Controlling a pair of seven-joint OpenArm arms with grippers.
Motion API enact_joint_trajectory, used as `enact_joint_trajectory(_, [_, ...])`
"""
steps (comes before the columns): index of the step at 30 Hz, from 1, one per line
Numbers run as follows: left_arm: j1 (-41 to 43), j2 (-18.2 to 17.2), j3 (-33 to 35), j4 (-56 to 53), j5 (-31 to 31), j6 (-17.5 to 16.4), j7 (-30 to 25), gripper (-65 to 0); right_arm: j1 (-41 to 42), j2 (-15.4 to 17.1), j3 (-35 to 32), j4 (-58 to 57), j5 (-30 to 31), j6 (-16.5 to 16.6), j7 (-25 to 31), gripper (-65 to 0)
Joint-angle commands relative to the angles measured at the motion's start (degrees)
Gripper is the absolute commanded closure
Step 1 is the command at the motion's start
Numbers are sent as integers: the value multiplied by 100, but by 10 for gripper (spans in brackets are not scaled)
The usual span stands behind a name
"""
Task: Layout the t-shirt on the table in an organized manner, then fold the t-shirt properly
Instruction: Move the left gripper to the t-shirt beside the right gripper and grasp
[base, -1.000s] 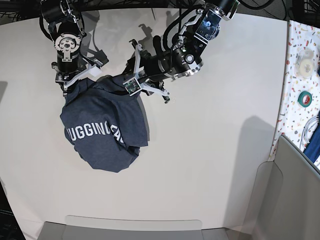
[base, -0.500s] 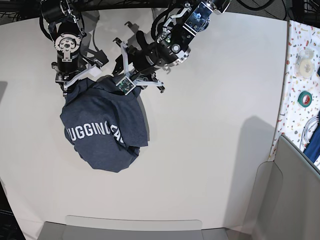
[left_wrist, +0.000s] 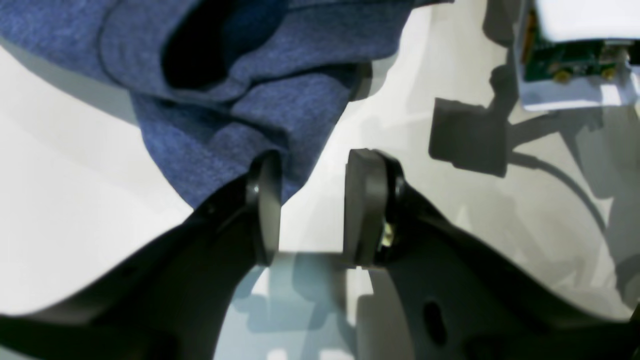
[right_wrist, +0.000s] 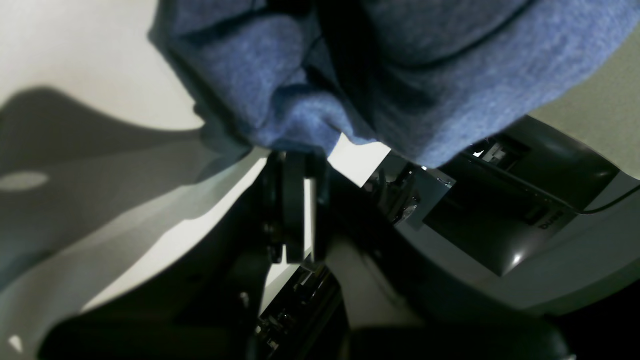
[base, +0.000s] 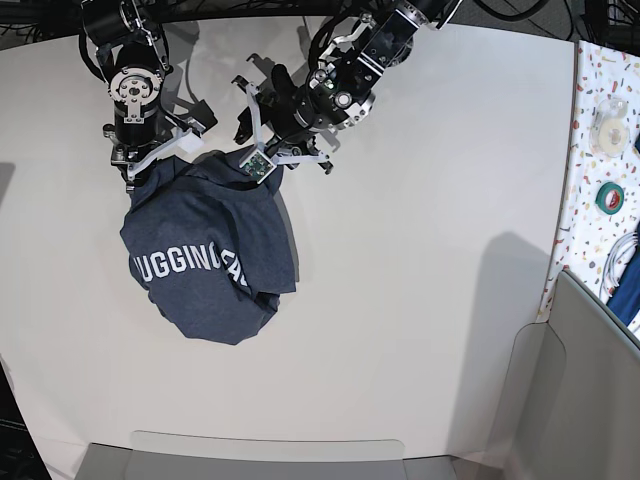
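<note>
In the left wrist view, the left hand (left_wrist: 311, 205) stands apart, a corner of the t-shirt (left_wrist: 260, 80) at one finger (left_wrist: 265, 200). In the right wrist view, the right hand (right_wrist: 300, 200) is clamped on bunched t-shirt cloth. From the base view, the crumpled t-shirt lies on the white surface (base: 430, 250), lettering up.

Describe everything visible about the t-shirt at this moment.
The t-shirt is dark heathered navy knit, bunched in a rumpled heap on the white table, white block lettering partly showing. Its upper edge is lifted: the right claw is shut on a fold of it. The left claw stands open at another edge, one finger against the cloth, not gripping.
</note>
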Motion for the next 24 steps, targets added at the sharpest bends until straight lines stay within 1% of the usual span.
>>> enact_joint_trajectory(1, [-44,63,3,92,-26,1,-147,-220,-299,13,-24,-194,343,546,8,0])
enact_joint_trajectory(4, [-61,124,3,92,-26,45,-147,-220,-299,13,-24,-194,343,546,8,0])
enact_joint_trajectory(8, [-70,177,11,92,-26,397,-156,-220,-299,13,-33,-203,351,546,8,0])
enact_joint_trajectory(14, [-70,186,11,92,-35,450,-200,-220,-299,13,-50,-203,351,546,8,0])
enact_joint_trajectory(17, [-70,186,11,92,-44,450,-481,-220,-299,13,-42,-203,351,546,8,0])
enact_joint_trajectory(20, [-44,195,11,92,-53,450,-604,-220,-299,13,-42,-203,351,546,8,0])
enact_joint_trajectory(22, [-44,300,20,84,-53,450,-604,-220,-299,13,-50,-203,351,546,8,0])
enact_joint_trajectory(24, [-44,326,20,84,-53,450,-604,-220,-299,13,-50,-203,360,546,8,0])
